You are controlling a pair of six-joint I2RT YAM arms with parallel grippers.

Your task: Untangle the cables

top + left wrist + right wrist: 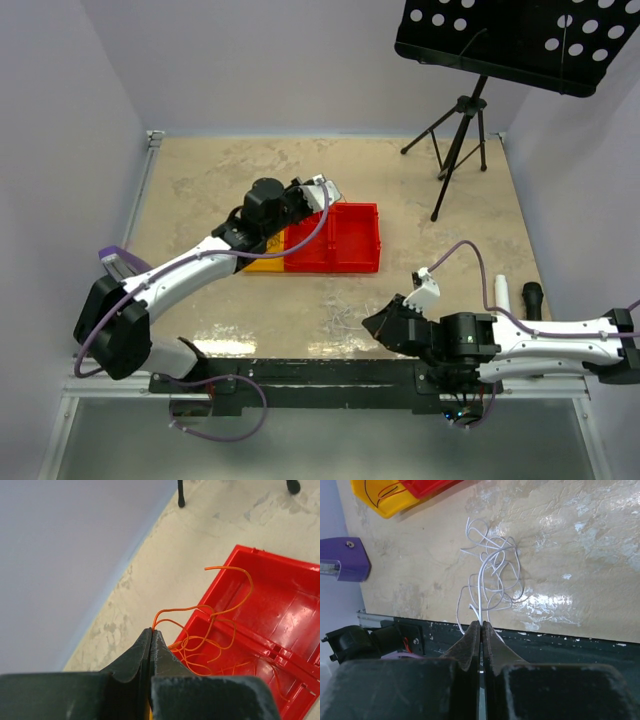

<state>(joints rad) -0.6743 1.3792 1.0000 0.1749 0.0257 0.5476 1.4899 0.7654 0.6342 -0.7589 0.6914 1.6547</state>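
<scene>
Left wrist view: left tool (151, 631) has its fingers pressed together, pinching one strand of the orange cables (192, 642) at the tips. The remaining orange loops trail into the red bin (285, 605), mostly in the compartment nearest the tool. Right wrist view: right tool (481, 625) is likewise pressed tight, gripping a strand of the white cables (492, 572). These lie as a loose tangle on the tabletop (580, 555) just ahead of it, near the front edge. Yellow bin (372, 502) sits against the red one, well apart from the white tangle
</scene>
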